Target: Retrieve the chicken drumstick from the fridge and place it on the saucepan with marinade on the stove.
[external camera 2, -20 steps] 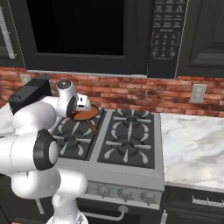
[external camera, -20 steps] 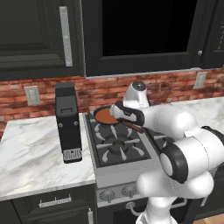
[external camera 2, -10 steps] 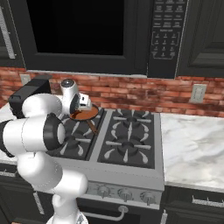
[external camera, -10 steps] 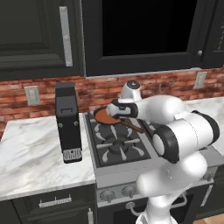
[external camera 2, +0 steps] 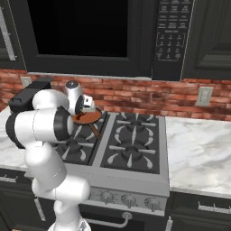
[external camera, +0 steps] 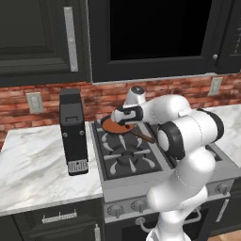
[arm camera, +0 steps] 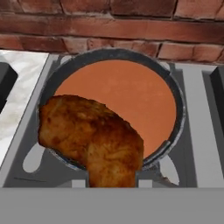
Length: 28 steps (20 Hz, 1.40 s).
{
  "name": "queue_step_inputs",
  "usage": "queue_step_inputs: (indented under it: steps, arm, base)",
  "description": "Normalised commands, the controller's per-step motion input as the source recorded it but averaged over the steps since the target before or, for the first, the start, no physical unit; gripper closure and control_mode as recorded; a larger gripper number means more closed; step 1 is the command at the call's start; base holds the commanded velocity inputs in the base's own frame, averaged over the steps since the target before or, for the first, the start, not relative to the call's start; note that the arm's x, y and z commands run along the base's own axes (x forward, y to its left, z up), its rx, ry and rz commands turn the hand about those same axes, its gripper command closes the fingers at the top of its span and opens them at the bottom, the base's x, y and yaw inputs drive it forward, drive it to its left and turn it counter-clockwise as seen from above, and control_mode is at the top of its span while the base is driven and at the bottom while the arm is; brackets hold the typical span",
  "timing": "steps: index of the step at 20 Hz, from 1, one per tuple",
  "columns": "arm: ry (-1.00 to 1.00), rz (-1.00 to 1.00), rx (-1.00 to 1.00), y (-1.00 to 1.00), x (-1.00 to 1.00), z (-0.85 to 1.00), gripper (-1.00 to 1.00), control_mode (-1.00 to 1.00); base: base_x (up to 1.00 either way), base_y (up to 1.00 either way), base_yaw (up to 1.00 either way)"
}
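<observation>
One chicken drumstick (arm camera: pixel 94 140) sits clamped in the pincer (external camera: pixel 120 116), hanging over the near rim of the saucepan with marinade (arm camera: pixel 127 94) on the stove (external camera: pixel 124 162).

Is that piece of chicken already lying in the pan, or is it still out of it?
Still out. In the hand view the chicken drumstick hangs from the end effector above the near rim of the saucepan, and its orange sauce lies smooth.
</observation>
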Motion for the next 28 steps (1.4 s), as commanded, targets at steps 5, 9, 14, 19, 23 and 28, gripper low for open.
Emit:
queue_step_inputs:
  steps: [5, 9, 14, 19, 23, 28]
  arm:
    - [0.0, 0.0, 0.0, 0.0, 0.2, -0.11, 1.0, -1.0]
    - [0.0, 0.0, 0.0, 0.01, 0.21, -0.25, 1.0, -1.0]
    - [0.0, 0.0, 0.0, 0.01, 0.22, -0.24, 1.0, -1.0]
    - [0.0, 0.0, 0.0, 0.0, 0.07, -0.07, 1.0, -1.0]
    - [0.0, 0.0, 0.0, 0.02, 0.0, 0.0, 1.0, -1.0]
    - [0.0, 0.0, 0.0, 0.0, 0.0, 0.0, 1.0, -1.0]
  base:
    - [0.0, 0.0, 0.0]
    - [0.0, 0.0, 0.0]
    - [0.0, 0.0, 0.0]
    - [0.0, 0.0, 0.0]
    - [0.0, 0.0, 0.0]
    - [0.0, 0.0, 0.0]
